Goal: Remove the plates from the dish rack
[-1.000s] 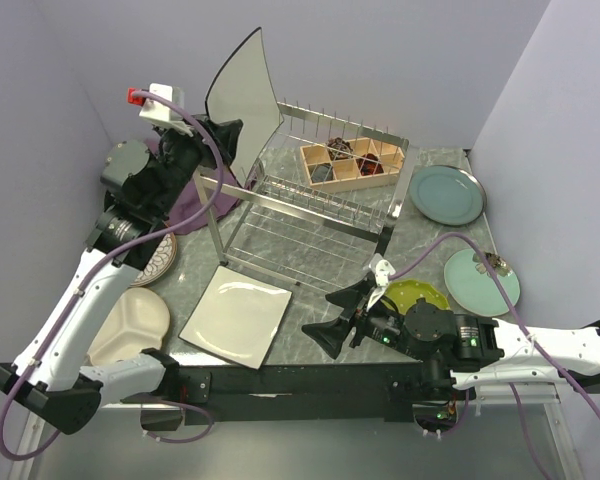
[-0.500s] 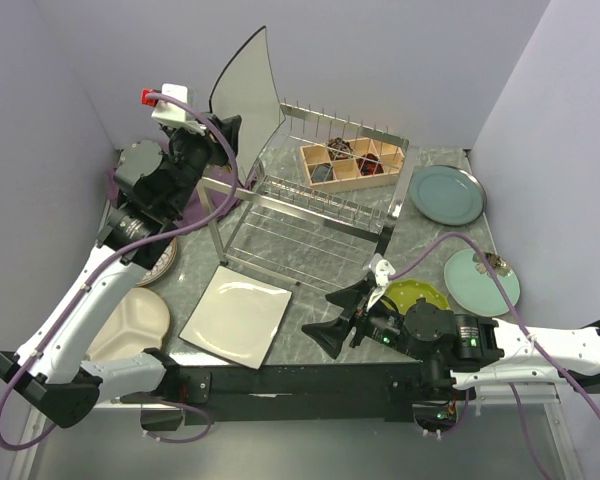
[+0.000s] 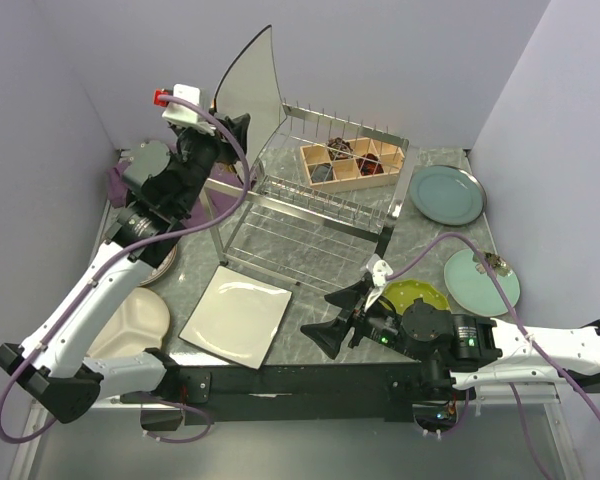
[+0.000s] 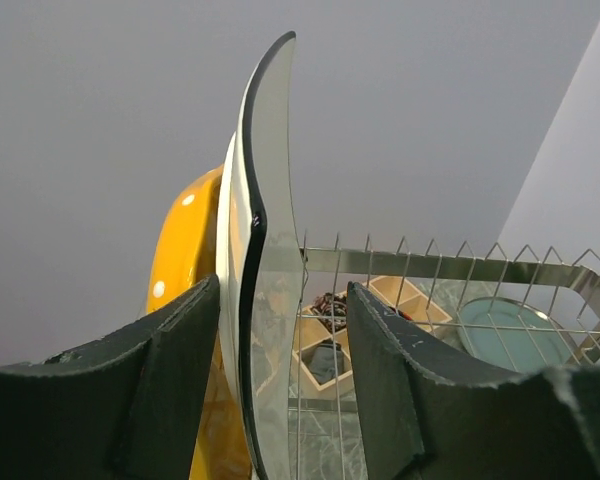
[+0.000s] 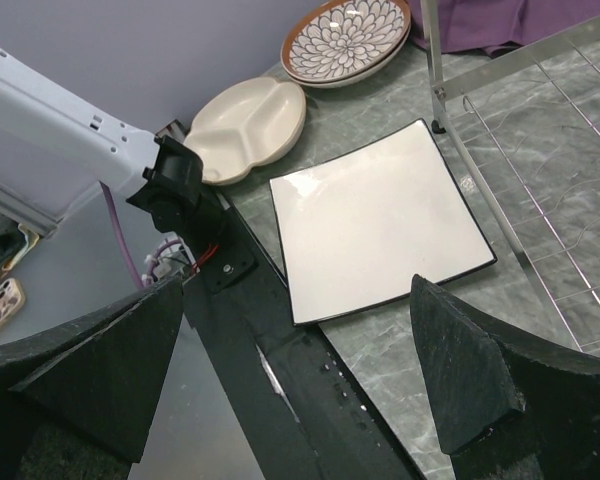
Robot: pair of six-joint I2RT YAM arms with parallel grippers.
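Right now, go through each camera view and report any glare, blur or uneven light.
Top external: soft, even light, everything sharp; faint sheen on the flat square plate. Left wrist: small bright spots on the yellow plate; the raised square plate stands crisp, edge-on. Right wrist: the near fingers are dark and soft-edged, the table beyond sharp.

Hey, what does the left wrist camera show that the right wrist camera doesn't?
Only the left wrist view: an upright square plate edge-on between the jaws, a yellow plate behind it, the wooden box and a teal plate. Only the right wrist view: a flat square plate, a cream divided plate and a patterned plate. Both: the dish rack.
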